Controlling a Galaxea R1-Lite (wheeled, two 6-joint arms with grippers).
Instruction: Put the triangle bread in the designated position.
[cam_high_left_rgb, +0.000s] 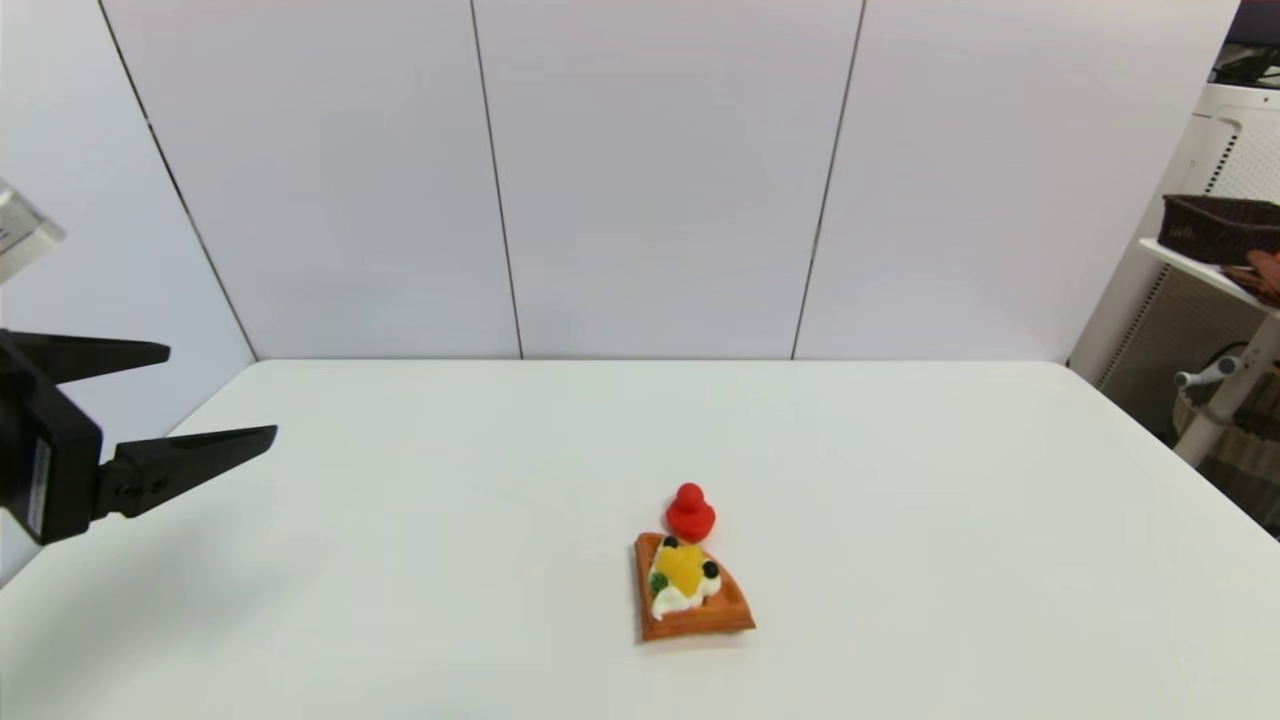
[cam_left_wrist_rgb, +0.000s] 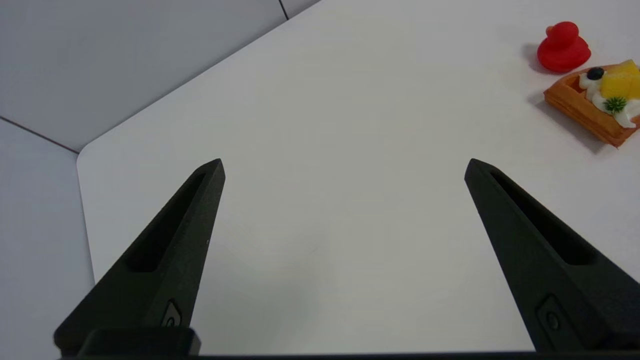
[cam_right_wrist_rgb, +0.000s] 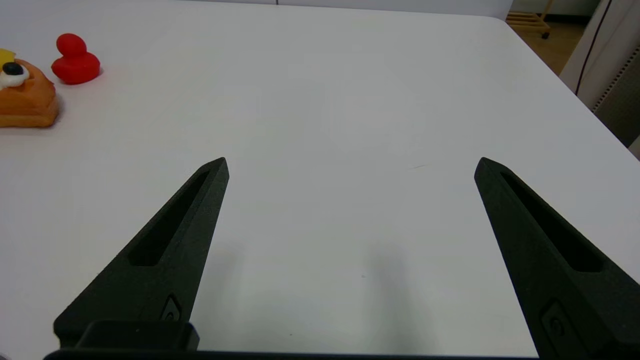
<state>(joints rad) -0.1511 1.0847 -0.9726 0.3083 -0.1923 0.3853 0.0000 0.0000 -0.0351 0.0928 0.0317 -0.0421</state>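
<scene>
At the far left of the head view, the left end effector (cam_high_left_rgb: 220, 395) hangs above the left edge of the white counter (cam_high_left_rgb: 900, 520), its two black fingers (cam_high_left_rgb: 190, 455) spread wide apart with nothing between them. Its wrist view looks down between those fingers on bare counter surface near the rounded far-left corner (the wall panels show just beyond it), with both objects well off to the side.

Toward the middle of the counter, slightly to the right of centre and close to the near edge, lies the triangle bread (cam_high_left_rgb: 692, 592). It rests flat on the counter, an orange-brown waffle wedge with a grid pattern, carrying white cream, yellow fruit pieces, dark berries and a green bit on top. Just behind it, touching or very nearly touching its far corner, stands a small red duck figure (cam_high_left_rgb: 690, 513), upright. Neither end effector is near the bread.

The right end effector (cam_right_wrist_rgb: 350, 165) is out of the head view; its own wrist view shows its fingers (cam_right_wrist_rgb: 170, 240) spread wide apart and holding nothing, above bare counter on the right side, with the bread and the duck well away from it.

Past the counter's right edge stands a white shelf with a dark woven basket (cam_high_left_rgb: 1220, 228) on it.
</scene>
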